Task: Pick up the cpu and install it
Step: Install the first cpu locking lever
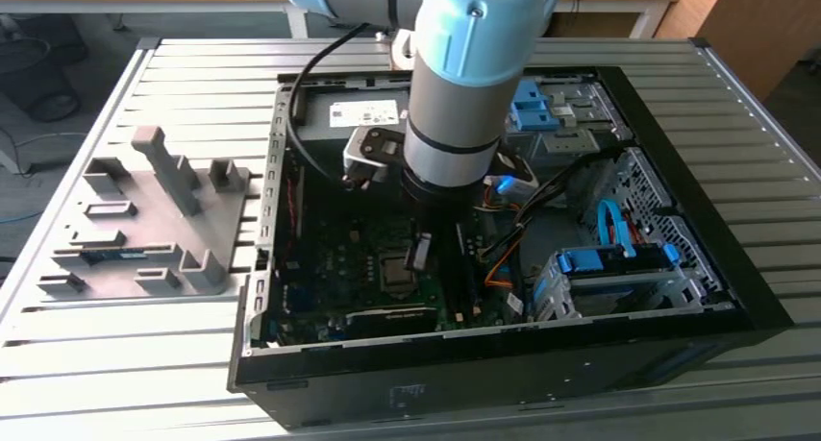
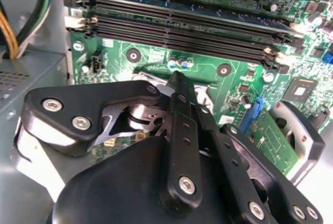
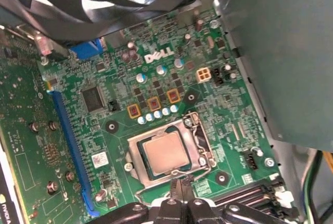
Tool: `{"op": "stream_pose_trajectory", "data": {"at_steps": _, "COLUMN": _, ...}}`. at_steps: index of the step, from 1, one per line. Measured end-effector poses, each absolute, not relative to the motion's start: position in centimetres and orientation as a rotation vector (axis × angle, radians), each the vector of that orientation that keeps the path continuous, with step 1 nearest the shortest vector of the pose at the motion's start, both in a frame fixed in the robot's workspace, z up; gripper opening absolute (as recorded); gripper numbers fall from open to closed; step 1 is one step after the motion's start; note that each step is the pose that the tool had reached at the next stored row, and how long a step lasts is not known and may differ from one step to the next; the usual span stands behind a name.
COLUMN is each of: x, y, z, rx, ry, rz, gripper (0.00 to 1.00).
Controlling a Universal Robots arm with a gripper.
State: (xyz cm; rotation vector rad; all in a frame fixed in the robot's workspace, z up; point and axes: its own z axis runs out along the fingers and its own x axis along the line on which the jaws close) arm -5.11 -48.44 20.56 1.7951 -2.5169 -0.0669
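A: Bench (image 1: 103, 345) first, the slatted grey surface under everything. On it you have the open computer case (image 1: 718, 297), and at the exterior view's left a grey fixture block (image 1: 154, 230) standing right beside it.

B: And the arm (image 1: 456, 95)?

A: Your arm reaches down into the case, over the green motherboard (image 3: 130, 78).

B: Where is the cpu?

A: You can see the cpu (image 3: 166, 154) in the first wrist view, lying flat in its socket (image 3: 195, 156), inside the metal frame, silver top up. It looks seated, square with the frame.

B: What else is near it?

A: A long blue slot (image 3: 70, 146) runs beside the socket, and the dark memory slots (image 2: 177, 26) cross the board in the second wrist view.

B: And your pincer?

A: The pincer (image 3: 179, 185) sits just at the socket's edge, its two fingertips (image 3: 174, 190) drawn together with nothing between them. In the second wrist view the pincer (image 2: 177, 78) shows the same: tips meeting, holding nothing, just above the board.
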Motion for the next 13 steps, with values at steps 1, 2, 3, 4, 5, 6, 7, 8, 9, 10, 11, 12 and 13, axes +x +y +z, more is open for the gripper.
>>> {"op": "stream_pose_trajectory", "data": {"at_steps": 1, "x": -5.1, "y": -48.5, "z": 20.45, "rx": 1.8, "ry": -2.513, "rz": -0.067, "gripper": 0.1}}
{"op": "stream_pose_trajectory", "data": {"at_steps": 2, "x": -5.11, "y": -48.57, "z": 20.36, "rx": 1.805, "ry": -2.509, "rz": -0.066, "gripper": 0.1}}
{"op": "stream_pose_trajectory", "data": {"at_steps": 3, "x": -5.11, "y": -48.63, "z": 20.28, "rx": 1.809, "ry": -2.506, "rz": -0.065, "gripper": 0.1}}
{"op": "stream_pose_trajectory", "data": {"at_steps": 4, "x": -5.1, "y": -48.7, "z": 20.2, "rx": 1.814, "ry": -2.502, "rz": -0.064, "gripper": 0.1}}
{"op": "stream_pose_trajectory", "data": {"at_steps": 5, "x": -5.1, "y": -48.77, "z": 20.13, "rx": 1.817, "ry": -2.499, "rz": -0.063, "gripper": 0.1}}
{"op": "stream_pose_trajectory", "data": {"at_steps": 6, "x": -5.1, "y": -48.86, "z": 20.05, "rx": 1.821, "ry": -2.496, "rz": -0.063, "gripper": 0.1}}
{"op": "stream_pose_trajectory", "data": {"at_steps": 7, "x": -5.1, "y": -48.94, "z": 19.99, "rx": 1.824, "ry": -2.493, "rz": -0.062, "gripper": 0.1}}
{"op": "stream_pose_trajectory", "data": {"at_steps": 8, "x": -5.11, "y": -49.01, "z": 19.93, "rx": 1.827, "ry": -2.49, "rz": -0.061, "gripper": 0.1}}
{"op": "stream_pose_trajectory", "data": {"at_steps": 9, "x": -5.1, "y": -49.09, "z": 19.88, "rx": 1.83, "ry": -2.487, "rz": -0.06, "gripper": 0.1}}
{"op": "stream_pose_trajectory", "data": {"at_steps": 10, "x": -5.1, "y": -49.17, "z": 19.84, "rx": 1.833, "ry": -2.485, "rz": -0.059, "gripper": 0.1}}
{"op": "stream_pose_trajectory", "data": {"at_steps": 11, "x": -5.1, "y": -49.26, "z": 19.81, "rx": 1.836, "ry": -2.482, "rz": -0.058, "gripper": 0.1}}
{"op": "stream_pose_trajectory", "data": {"at_steps": 12, "x": -5.1, "y": -49.36, "z": 19.79, "rx": 1.839, "ry": -2.479, "rz": -0.056, "gripper": 0.1}}
{"op": "stream_pose_trajectory", "data": {"at_steps": 13, "x": -5.1, "y": -49.48, "z": 19.77, "rx": 1.841, "ry": -2.477, "rz": -0.056, "gripper": 0.1}}
